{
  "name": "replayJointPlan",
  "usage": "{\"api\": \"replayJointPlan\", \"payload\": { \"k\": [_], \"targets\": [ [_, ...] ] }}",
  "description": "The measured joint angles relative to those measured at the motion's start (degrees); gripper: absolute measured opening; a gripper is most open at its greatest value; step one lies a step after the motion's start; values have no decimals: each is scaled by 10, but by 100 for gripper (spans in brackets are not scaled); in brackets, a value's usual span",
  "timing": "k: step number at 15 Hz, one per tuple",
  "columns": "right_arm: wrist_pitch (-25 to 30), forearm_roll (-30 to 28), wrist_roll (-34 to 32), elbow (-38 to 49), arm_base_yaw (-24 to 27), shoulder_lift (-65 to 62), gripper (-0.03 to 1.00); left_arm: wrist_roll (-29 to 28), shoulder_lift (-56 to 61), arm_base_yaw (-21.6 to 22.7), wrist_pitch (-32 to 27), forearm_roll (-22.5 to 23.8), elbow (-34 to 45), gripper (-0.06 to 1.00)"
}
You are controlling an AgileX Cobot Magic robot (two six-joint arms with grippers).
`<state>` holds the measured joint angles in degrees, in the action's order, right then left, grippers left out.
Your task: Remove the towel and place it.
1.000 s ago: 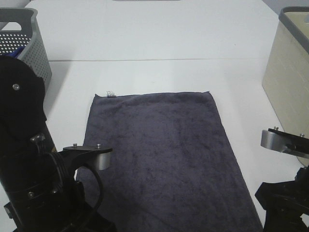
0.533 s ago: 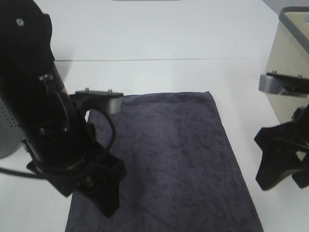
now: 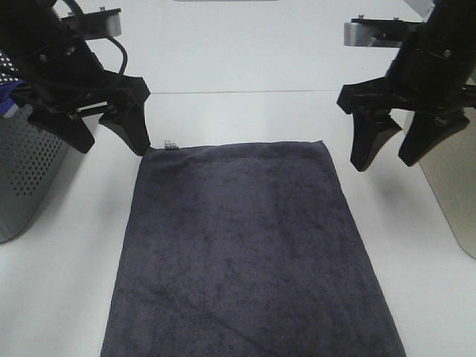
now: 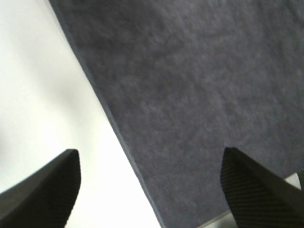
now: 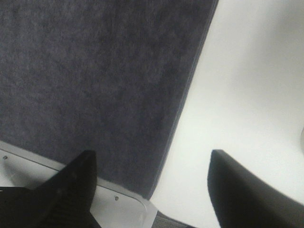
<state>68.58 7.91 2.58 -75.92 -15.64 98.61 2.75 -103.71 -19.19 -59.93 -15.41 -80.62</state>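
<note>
Black tapered end effectors, silver brackets, cable

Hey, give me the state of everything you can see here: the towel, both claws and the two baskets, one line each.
towel: spread flat on the table, unfolded, not gripped.
left claw: open, empty, high above the towel's left edge.
right claw: open, empty, high above the towel's right edge.
grey basket: upright, left of the towel.
beige basket: upright, right of the towel, contents hidden.
</note>
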Motion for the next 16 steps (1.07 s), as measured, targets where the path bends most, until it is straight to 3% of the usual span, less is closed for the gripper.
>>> {"api": "replayJointPlan", "payload": {
  "k": [4, 8, 13, 16],
  "targets": [
    [8, -3, 15, -130, 4, 127, 66, 11, -91, 14, 12, 25, -64, 76],
    [9, 34, 15, -241, 61, 203, 66, 12, -171, 15, 28, 59, -128, 76],
    [9, 44, 15, -361, 82, 304, 68, -5, -265, 39, 45, 64, -220, 76],
    [9, 29, 15, -374, 82, 326, 70, -8, -285, 49, 45, 44, -233, 76]
  ]
}}
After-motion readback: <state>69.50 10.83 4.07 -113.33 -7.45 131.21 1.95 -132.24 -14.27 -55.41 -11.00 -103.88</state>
